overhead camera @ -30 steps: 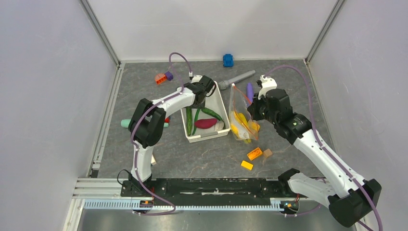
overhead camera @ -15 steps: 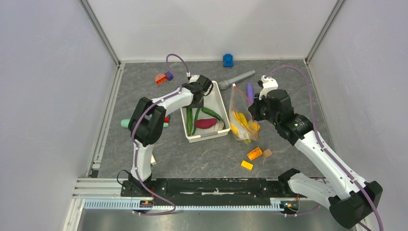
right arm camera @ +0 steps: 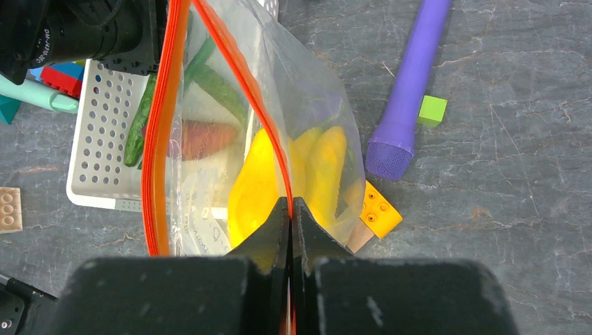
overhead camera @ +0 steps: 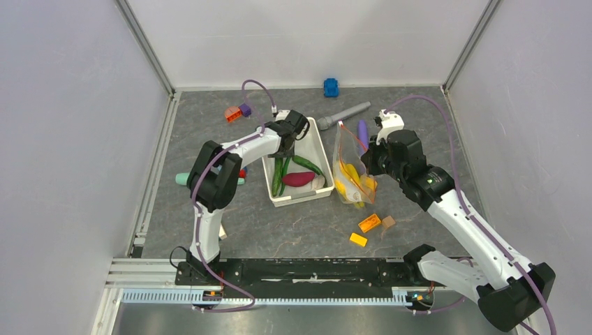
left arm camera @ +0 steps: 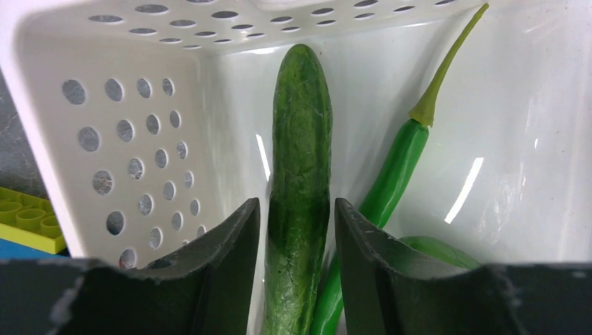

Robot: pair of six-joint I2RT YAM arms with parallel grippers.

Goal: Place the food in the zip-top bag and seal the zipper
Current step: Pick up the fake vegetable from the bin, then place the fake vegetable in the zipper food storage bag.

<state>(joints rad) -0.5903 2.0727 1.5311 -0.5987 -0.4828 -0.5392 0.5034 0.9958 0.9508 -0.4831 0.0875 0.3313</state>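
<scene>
Fingers of the left gripper reach down into the white basket and straddle the cucumber, one on each side. The jaws stand narrow, with a thin gap visible between each pad and the cucumber skin; nothing is clamped. The cucumber lies lengthwise close to the perforated side wall, leaving only a slim channel there, which one finger occupies. The other finger sits between the cucumber and a green chili pepper that lies just beside it. The cucumber tip stops just short of the basket's end wall.

The right gripper is pinched fully closed on one lip of the zip-top bag, directly on the zipper. The two orange-red edges spread apart, so the mouth is open and faces up. Yellow pieces rest inside, at the bottom. The bag hangs just beside the basket's long rim. A sweet potato lies at the basket's near end.

On the bag's far side, a purple cylinder and an orange block lie near its edge. Beyond them the table is bare grey surface except for a small green block.
</scene>
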